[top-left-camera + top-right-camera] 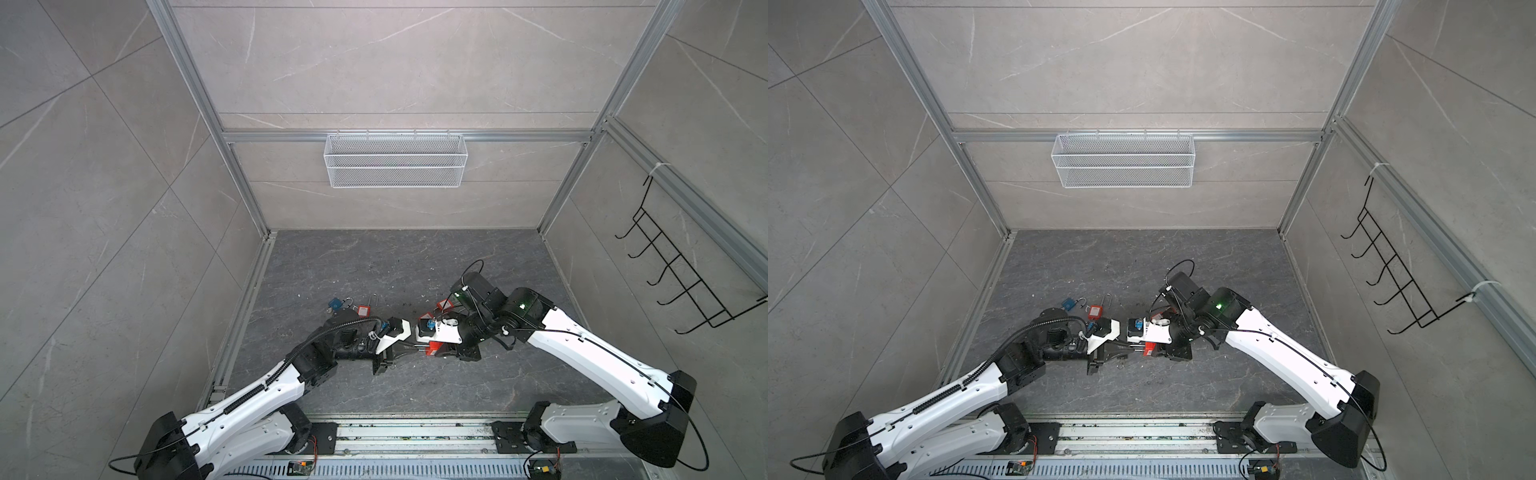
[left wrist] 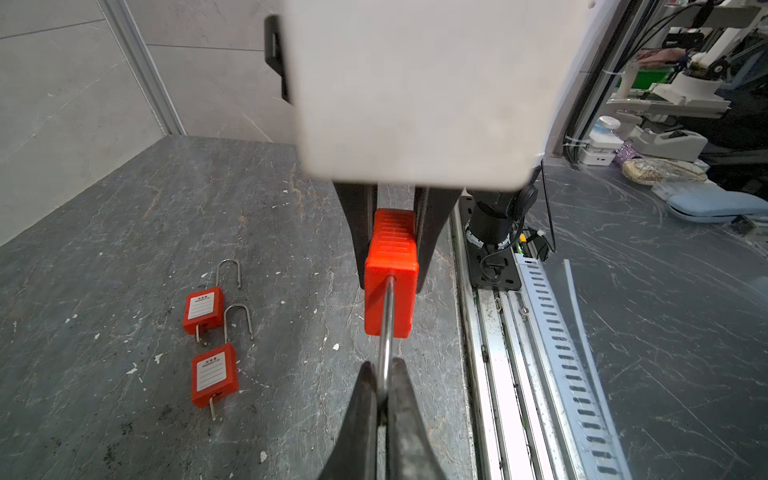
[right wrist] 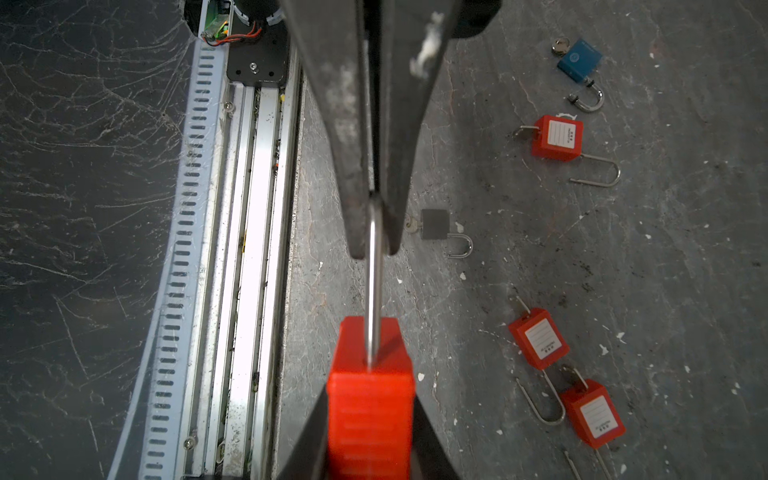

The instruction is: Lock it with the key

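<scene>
Status: mid-task. Lock is in the air, not confirmed locked.

- You've got the red padlock (image 3: 368, 353) up off the table (image 2: 124, 249), strung between the two arms nr front-centre in both top views.
- Right hand (image 2: 391, 274): narrow, clamped on the plastic body, one finger on each flank.
- Left hand (image 2: 384, 368): pinched fully closed on the bend of the shackle (image 3: 375, 286).
- Shackle shows edge-on in both wrist views, w/ a long bare length out of the body. Can't tell whether the free leg is seated or out.
- Key: not visible on this lock. The end of the body opposite the shackle is buried in your right hand's grip, so can't say if one is in there.

Done (my read): pick-up + two-hand hold.
Left to do: seat the shackle if it isn't, turn/pull the key, set the lock down. The hands face each other along the shackle line, so prob. you're at the push-home step.

Elsewhere on table, not being handled:
- three spare red locks (image 2: 214, 380)
- blue lock (image 3: 579, 60)
- small grey lock (image 3: 435, 224) w/ key stub showing
</scene>
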`<state>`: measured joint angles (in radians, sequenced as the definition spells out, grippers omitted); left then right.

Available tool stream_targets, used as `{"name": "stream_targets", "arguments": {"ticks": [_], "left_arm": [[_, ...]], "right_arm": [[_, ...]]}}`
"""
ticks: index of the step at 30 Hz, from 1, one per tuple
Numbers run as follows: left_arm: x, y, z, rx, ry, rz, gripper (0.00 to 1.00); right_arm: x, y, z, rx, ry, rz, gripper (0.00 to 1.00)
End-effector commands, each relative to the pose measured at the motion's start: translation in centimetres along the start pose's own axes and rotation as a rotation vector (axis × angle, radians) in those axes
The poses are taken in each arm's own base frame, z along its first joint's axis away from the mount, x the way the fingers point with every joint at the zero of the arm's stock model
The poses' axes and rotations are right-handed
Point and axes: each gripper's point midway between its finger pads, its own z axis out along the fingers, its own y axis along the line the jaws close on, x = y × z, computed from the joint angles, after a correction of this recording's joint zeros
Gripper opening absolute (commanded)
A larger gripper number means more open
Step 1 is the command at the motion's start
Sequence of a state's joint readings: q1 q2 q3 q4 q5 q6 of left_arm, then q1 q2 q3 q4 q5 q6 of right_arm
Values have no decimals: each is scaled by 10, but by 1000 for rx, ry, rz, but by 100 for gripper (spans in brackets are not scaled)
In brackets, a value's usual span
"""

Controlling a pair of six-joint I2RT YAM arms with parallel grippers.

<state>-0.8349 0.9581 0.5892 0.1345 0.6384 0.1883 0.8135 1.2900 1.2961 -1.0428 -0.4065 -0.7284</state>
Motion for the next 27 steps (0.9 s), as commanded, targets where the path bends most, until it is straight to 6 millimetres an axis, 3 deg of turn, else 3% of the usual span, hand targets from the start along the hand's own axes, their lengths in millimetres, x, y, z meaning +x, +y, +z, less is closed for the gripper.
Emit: {"name": "stream_targets", "arguments": {"ticks": [1,8,11,14,17,27], "left_arm": [[-14,-4,8,39,-67,-12,0],[-27,3,-5,6,-60,12,0],[-37,6,-18,15,-96,-13,0],[-42,8,-27,14,-105,-10,0],[-45,5,-30,28,-97,1,0],[-54,-3,-34,58,-86,59,0]], "right_arm": [[-85,-11,-20,55,-351,-169,7],[-58,-14,-23,97,-232,-35,19],[-42,-8,-28,105,-178,2,34],[-29,-5,-35,138,-156,31,42],[-28,-2,-49,154,-148,86,51],[18,-8,-58,138,26,229,50]]}}
